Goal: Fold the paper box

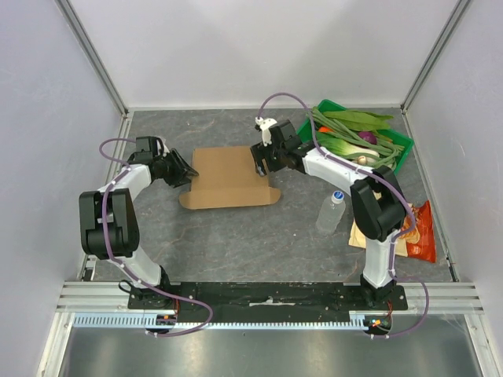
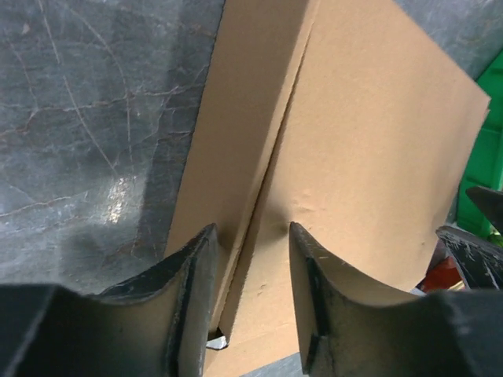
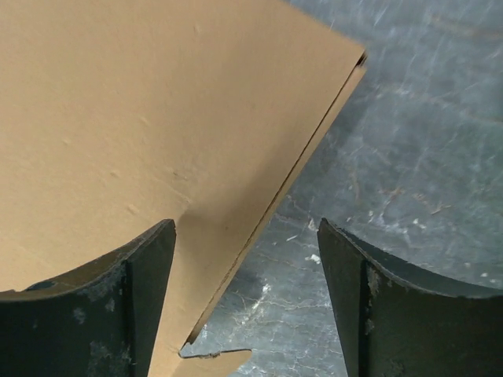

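The paper box point(image 1: 228, 177) is plain brown cardboard and stands with its side walls up in the middle of the table, with one panel folded over on top. My left gripper point(image 1: 182, 169) is at its left edge. In the left wrist view the gripper point(image 2: 251, 236) is open, and its fingers point(image 2: 192, 275) straddle the edge of the folded-over panel point(image 2: 354, 157). My right gripper point(image 1: 263, 161) is at the box's right edge. In the right wrist view it point(image 3: 245, 228) is wide open, with the cardboard's edge point(image 3: 157, 118) running between the jaws and the left finger point(image 3: 149, 275) against the board.
A green crate point(image 1: 399, 145) of vegetables stands at the back right and also shows in the left wrist view point(image 2: 479, 181). A plastic bottle point(image 1: 331, 212) stands right of the box. A tan-and-orange snack bag point(image 1: 416, 232) lies by the right arm.
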You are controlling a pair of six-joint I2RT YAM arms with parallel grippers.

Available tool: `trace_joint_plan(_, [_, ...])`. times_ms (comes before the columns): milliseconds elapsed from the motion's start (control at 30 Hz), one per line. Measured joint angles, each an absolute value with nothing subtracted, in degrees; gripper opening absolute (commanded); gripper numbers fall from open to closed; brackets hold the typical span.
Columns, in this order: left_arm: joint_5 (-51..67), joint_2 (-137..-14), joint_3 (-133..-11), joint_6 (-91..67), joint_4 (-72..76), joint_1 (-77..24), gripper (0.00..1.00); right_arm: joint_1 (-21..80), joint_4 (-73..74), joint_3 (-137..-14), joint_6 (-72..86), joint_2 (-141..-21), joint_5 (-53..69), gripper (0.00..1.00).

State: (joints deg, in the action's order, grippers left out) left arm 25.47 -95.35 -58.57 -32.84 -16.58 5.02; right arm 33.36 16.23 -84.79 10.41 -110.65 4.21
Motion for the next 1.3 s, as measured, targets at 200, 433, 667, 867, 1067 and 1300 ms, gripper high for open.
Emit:
trace_joint_plan(200, [24.6, -96.0, -58.3, -31.9, -17.2, 4.7, 0.31, 33.4, 15.9, -82.8, 12.4, -112.0, 5.5, 0.49])
trace_joint_plan(433, [24.3, -96.0, -58.3, -31.7, -17.2, 4.7, 0.3, 30.9, 11.5, -79.5, 15.7, -111.6, 10.8, 0.32])
trace_joint_plan(667, [23.0, -94.3, -56.6, -31.2, -16.6, 4.7, 0.61, 28.7, 6.0, -75.1, 18.0, -110.1, 13.6, 0.15])
trace_joint_plan(867, [23.0, -91.3, -55.6, -31.0, -17.1, 5.2, 0.68, 27.1, 3.2, -72.5, 19.1, -109.2, 15.0, 0.13])
trace_joint_plan(1067, [26.4, -91.3, -55.6, -31.2, -15.8, 6.2, 0.71, 26.0, 0.8, -70.2, 20.0, -108.2, 15.3, 0.1])
trace_joint_plan(1300, [33.3, -94.3, -52.7, -33.5, -9.7, 6.2, 0.72, 24.2, -0.2, -69.3, 21.6, -108.0, 15.5, 0.08])
